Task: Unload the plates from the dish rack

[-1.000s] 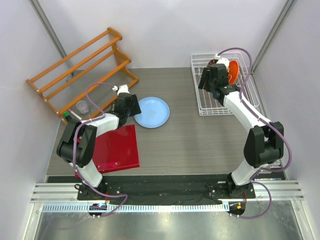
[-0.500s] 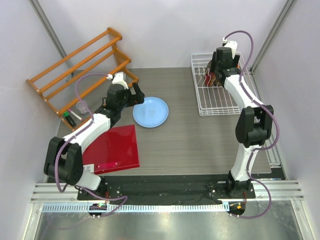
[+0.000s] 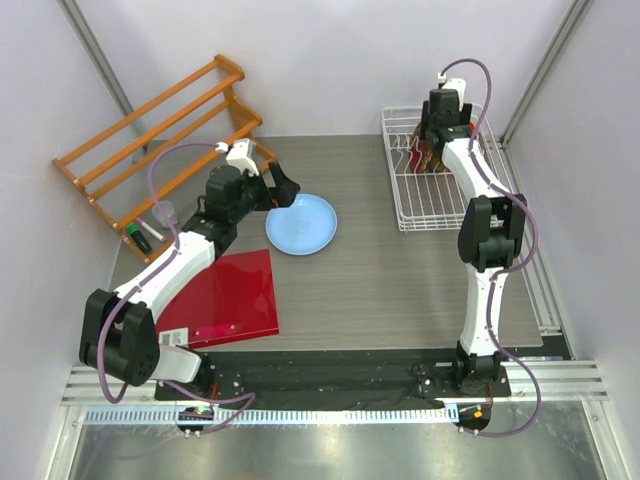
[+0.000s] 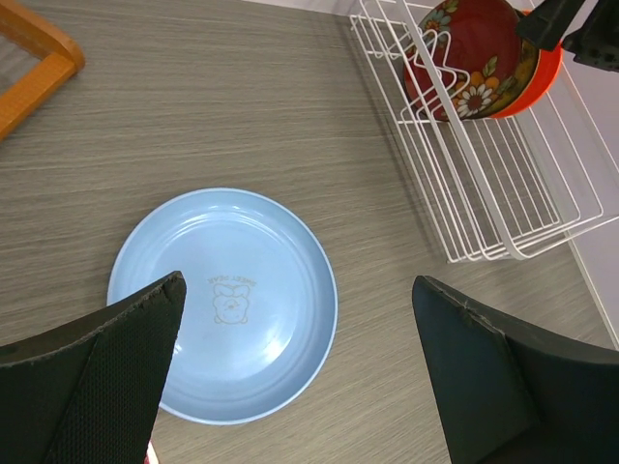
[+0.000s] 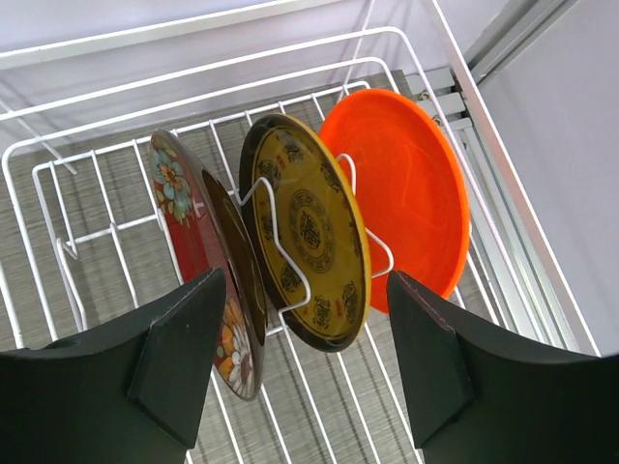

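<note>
Light blue plate (image 3: 301,223) lies flat on the grey table (image 3: 380,290), in the same spot as half a second ago, well apart from the dish rack (image 3: 430,226). The left gripper (image 3: 283,187) has crept a little farther toward the plate's far-left rim. Seen from its own wrist, the left gripper (image 4: 298,283) hangs over the plate (image 4: 222,345) with its fingers spread wide and nothing between them.

The right arm has stretched straighter toward the back of the rack, and the right gripper (image 3: 432,135) sits slightly farther back than before. Its fingers are also parted and empty. In its wrist view the right gripper (image 5: 305,280) looks down on three plates standing on edge between the wire dividers of the rack (image 5: 193,48). They are the dark red floral plate (image 5: 189,242), the yellow patterned plate (image 5: 309,242) and the orange plate (image 5: 416,193).

From overhead those three are partly covered by the gripper, with a good part of the red one showing. Whether the fingers touch any plate I cannot tell. The left arm crosses a corner of the red board (image 3: 228,297). The small items beside the wooden rack (image 3: 160,130) are too tiny to make out.
</note>
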`<state>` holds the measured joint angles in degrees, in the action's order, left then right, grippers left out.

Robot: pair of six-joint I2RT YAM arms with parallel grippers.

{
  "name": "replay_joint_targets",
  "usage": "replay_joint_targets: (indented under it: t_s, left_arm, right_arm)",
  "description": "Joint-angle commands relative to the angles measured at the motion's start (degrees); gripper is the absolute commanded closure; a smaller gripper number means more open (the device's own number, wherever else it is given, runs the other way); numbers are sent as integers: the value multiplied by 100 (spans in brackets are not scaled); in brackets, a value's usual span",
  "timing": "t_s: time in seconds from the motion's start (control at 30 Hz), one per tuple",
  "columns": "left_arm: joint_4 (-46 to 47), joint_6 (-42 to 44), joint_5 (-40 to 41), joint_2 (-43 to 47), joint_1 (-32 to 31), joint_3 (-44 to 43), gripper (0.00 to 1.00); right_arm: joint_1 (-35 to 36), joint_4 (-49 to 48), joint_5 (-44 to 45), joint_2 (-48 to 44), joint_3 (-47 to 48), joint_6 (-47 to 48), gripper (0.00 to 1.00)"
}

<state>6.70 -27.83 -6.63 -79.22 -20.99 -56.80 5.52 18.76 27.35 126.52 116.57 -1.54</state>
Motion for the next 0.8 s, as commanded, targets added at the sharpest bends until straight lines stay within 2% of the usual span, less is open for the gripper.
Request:
replay_joint_targets:
  t_s: [0.0, 0.27, 0.5, 0.6, 0.67, 0.7, 0.77]
  left_arm:
    - [288, 24, -206, -58, -28, -86, 1]
    - [393, -38, -198, -190, -19, -69, 1]
    - [402, -64, -163, -287, -19, -60, 1]
    - [438, -47, -102, -313, -19, -42, 1]
    - [437, -55, -101, -322, -19, -33, 1]
    - [438, -55, -93, -348, -19, -42, 1]
    - [429, -55, -84, -401, -19, -60, 1]
  right_arm:
    - [19, 39, -64, 13, 375, 128, 27]
    - [2, 162, -212, 233, 401, 119, 40]
    - [-16, 224, -441, 408, 471, 119, 56]
    - [-24, 294, -538, 514, 603, 128, 70]
    - [-33, 312, -564, 567, 656, 128, 71]
    - [-33, 329, -643, 576, 691, 128, 83]
    - [-25, 364, -652, 593, 744, 101, 99]
